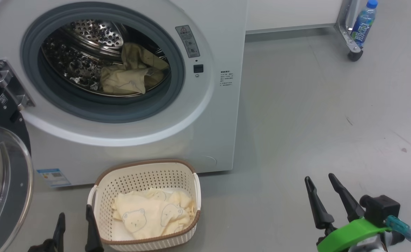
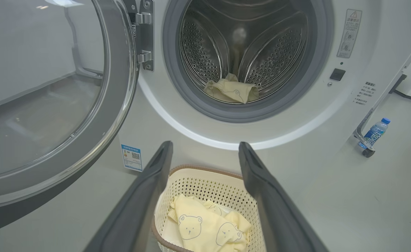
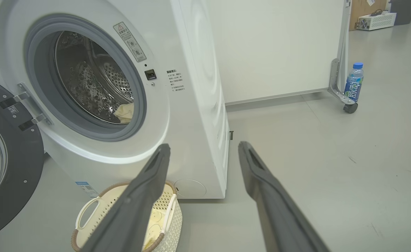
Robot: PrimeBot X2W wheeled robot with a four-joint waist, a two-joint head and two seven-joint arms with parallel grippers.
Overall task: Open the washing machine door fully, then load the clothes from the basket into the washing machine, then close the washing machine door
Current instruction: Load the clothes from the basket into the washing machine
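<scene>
The white washing machine stands with its door swung wide to the left on its metal hinge. One cream garment lies inside the steel drum. On the floor in front sits the cream basket, holding more clothes with bear prints. My left gripper hangs open just left of the basket; in the left wrist view its fingers frame the basket and the clothes. My right gripper is open over bare floor, well right of the basket.
A blue-capped drink bottle stands beside a metal frame leg on a caster at the far right. The open door takes up the room left of the basket. Grey floor stretches to the right of the machine.
</scene>
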